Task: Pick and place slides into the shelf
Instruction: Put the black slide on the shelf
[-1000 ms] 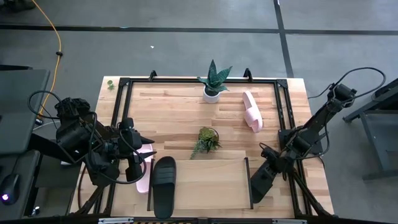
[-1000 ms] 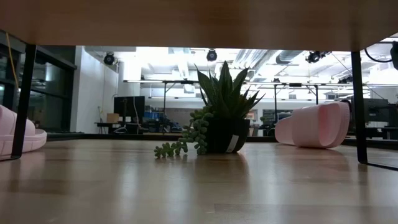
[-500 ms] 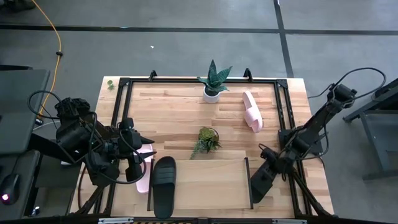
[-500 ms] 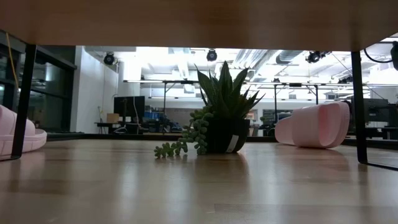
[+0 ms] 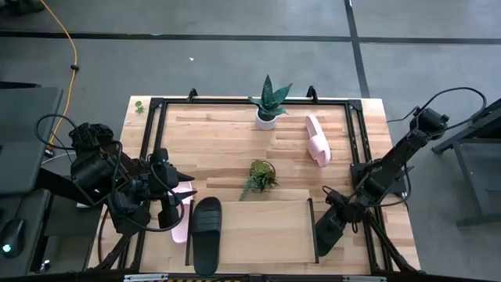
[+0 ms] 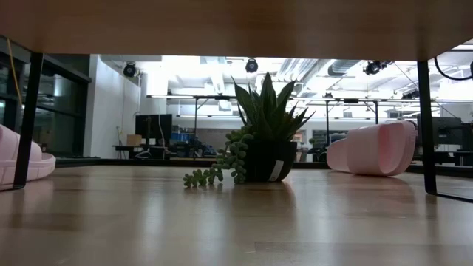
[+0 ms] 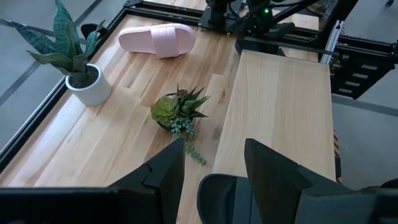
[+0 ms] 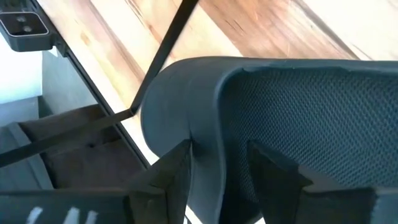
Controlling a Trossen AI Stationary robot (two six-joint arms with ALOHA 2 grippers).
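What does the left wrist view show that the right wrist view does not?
Only the left wrist view shows a pink slide lying flat on the table, the white-potted plant, the trailing succulent, the bare shelf board, and the toe of a black slide by the left gripper. Only the right wrist view shows the right gripper closing on the edge of another black slide up close, at the shelf's thin black side panel. Both show wooden planks and that arm's own dark fingers.

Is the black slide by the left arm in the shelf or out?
In. The black slide lies on the shelf board, just inside its left panel, one end overhanging the front edge.
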